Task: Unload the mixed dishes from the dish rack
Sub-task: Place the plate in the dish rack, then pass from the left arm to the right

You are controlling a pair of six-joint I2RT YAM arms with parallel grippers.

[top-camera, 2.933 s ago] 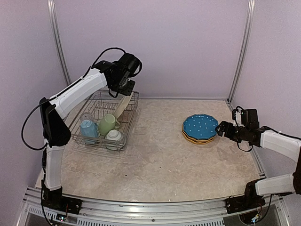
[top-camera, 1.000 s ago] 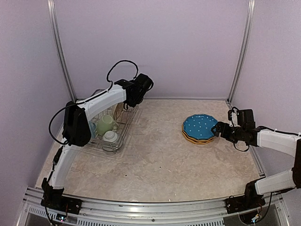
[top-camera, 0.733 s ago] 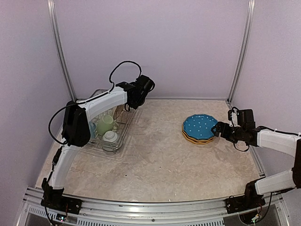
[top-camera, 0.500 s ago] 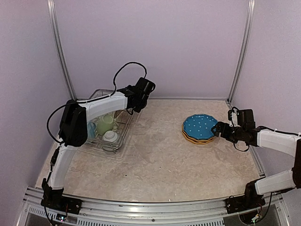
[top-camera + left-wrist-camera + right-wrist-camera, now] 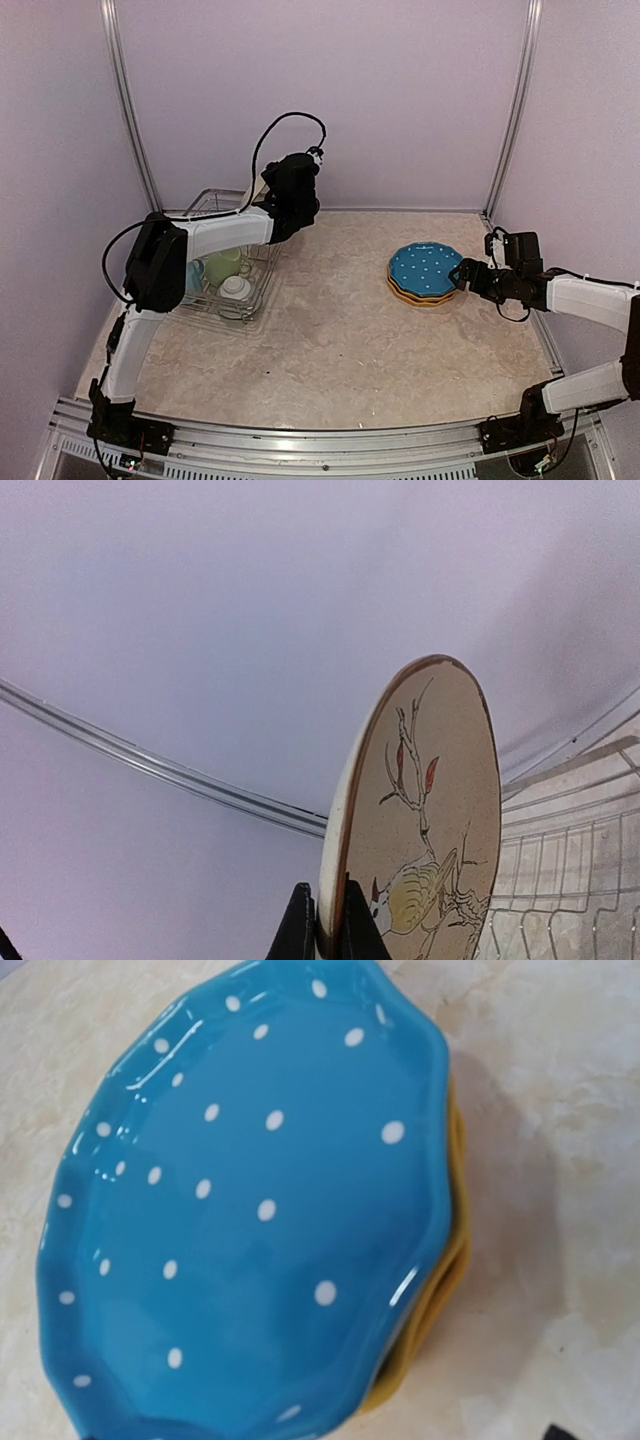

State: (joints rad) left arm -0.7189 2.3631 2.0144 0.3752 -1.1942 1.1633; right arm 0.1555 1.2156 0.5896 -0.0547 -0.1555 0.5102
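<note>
Table (image 5: 340, 340) R side: blue plate (image 5: 426, 268) atop yellow plates (image 5: 452, 1260).

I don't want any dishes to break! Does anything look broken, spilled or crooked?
Nothing stands out. The left pincer grips the cream plate on edge, with no chips showing. The blue plate lies flat on the yellow plates, and nothing is spilled.

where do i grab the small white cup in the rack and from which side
Grip the small white cup by its outer wall, fingers coming straight down from above. It seems to sit mouth down at the near end of the dish rack, foot ring up, so no open rim shows to pinch, and the light green mug crowds its far side.
</note>
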